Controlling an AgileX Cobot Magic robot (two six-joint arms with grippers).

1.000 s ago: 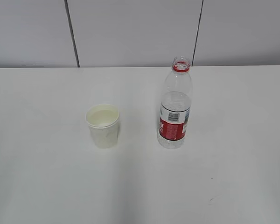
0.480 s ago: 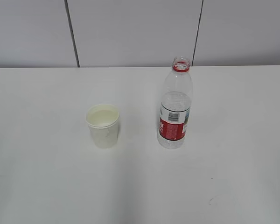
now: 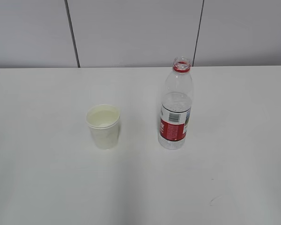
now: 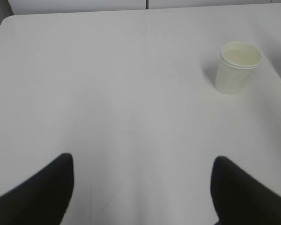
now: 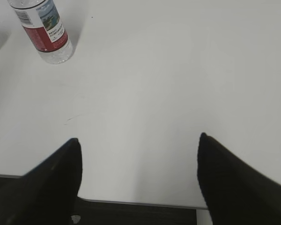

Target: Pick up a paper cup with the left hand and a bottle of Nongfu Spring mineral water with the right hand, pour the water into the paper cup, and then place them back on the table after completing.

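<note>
A white paper cup stands upright on the white table, left of centre, with no water in it. It also shows in the left wrist view at the upper right. An uncapped clear bottle with a red label stands upright to the cup's right, partly filled with water. Its lower part shows in the right wrist view at the top left. My left gripper is open and empty, well back from the cup. My right gripper is open and empty over the table's front edge. Neither arm shows in the exterior view.
A grey panelled wall runs behind the table's far edge. The table's front edge shows between my right fingers. A small scuff mark lies on the tabletop at the front right.
</note>
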